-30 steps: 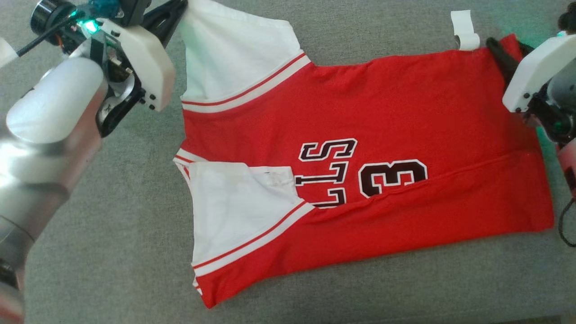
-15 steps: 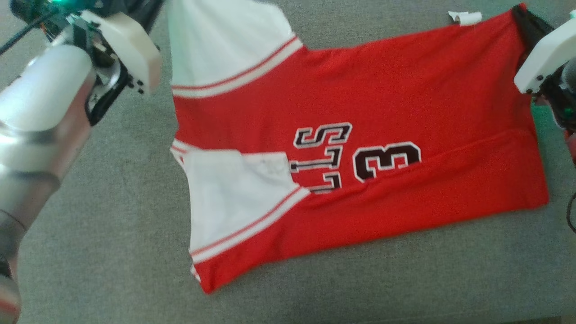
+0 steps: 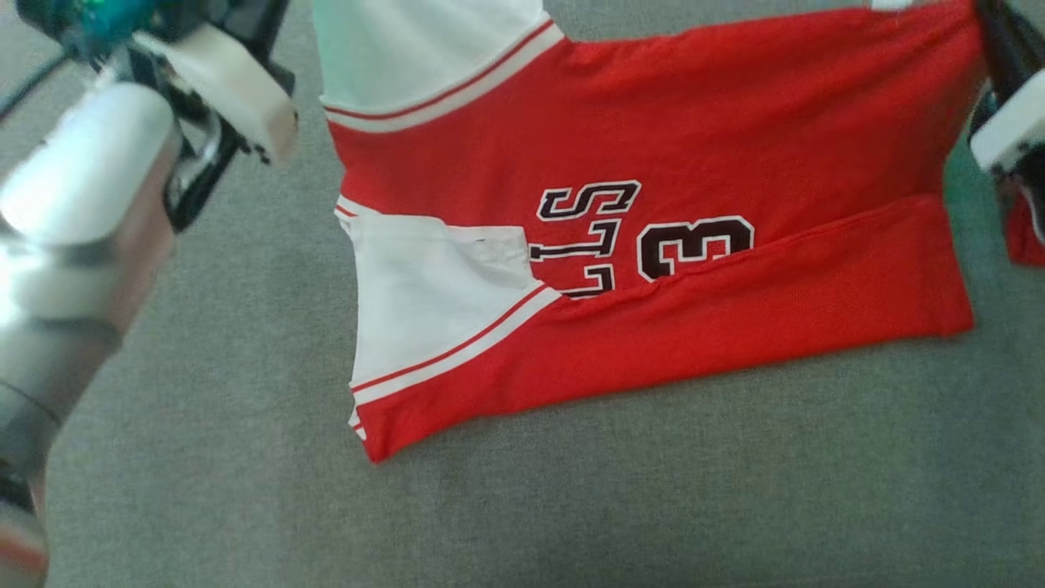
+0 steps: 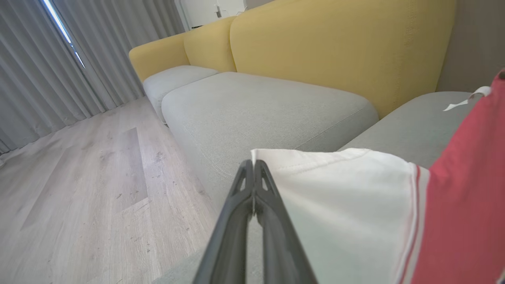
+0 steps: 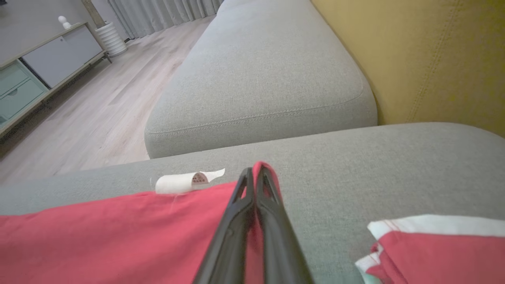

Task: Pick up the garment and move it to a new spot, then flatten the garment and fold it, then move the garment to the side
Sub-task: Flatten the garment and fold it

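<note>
Jersey point(image 3: 653, 147) in red and white, probably light, limp and stretchy, lies on the grey sofa point(image 3: 653, 490), left pincer point(image 4: 253, 165) clamped on its white sleeve point(image 4: 347, 189), right pincer point(image 5: 254, 171) clamped on a red bottom corner, both sensible holds

Red-white garment point(image 3: 653, 106) – grey cushion point(image 3: 653, 490)
</note>
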{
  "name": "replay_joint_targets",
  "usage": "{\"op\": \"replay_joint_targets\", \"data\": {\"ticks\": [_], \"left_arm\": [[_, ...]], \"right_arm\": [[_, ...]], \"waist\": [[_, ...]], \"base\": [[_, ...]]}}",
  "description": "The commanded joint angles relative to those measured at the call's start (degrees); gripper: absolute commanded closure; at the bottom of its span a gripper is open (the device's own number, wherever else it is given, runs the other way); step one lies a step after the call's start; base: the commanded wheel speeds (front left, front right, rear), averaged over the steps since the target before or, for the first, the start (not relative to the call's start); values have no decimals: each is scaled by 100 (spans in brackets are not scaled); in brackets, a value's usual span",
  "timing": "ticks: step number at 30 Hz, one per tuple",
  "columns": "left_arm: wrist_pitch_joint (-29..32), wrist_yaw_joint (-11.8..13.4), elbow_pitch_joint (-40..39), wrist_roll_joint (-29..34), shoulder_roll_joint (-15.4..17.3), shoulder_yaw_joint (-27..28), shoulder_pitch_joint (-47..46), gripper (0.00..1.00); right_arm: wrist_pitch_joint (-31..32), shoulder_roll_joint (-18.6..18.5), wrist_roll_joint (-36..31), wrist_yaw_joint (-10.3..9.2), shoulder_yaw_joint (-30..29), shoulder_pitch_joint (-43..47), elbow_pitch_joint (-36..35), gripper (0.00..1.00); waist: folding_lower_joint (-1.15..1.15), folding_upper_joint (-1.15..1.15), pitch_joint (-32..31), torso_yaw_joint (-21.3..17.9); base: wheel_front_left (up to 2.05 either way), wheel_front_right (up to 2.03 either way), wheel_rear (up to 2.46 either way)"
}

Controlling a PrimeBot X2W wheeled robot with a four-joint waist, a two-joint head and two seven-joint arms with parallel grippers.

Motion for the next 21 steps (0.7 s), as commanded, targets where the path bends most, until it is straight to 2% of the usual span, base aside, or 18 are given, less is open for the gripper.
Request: {"op": "replay_joint_targets", "data": {"ticks": [1, 5, 10, 21], "left_arm": [[-87, 91, -176, -59, 263, 236, -44, 100], [-144, 166, -457, -113, 358, 224, 243, 100], [-220, 419, -1118, -215, 614, 206, 860, 100], [-214, 1431, -3147, -484, 1405, 79, 2556, 100]], "right_arm": [[-99, -193, 97, -10, 32, 273, -214, 100], [-196, -339, 237, -10, 63, 574, -385, 100], [-335, -544, 447, -10, 61, 1087, -663, 100], [-533, -826, 701, -10, -30, 2216, -1191, 100]], "waist": [[0, 0, -87, 59], [0, 0, -185, 117], [0, 0, -362, 183], [0, 0, -591, 281]], "base": [[0, 0, 0], [0, 0, 0], [0, 0, 0], [0, 0, 0]]}}
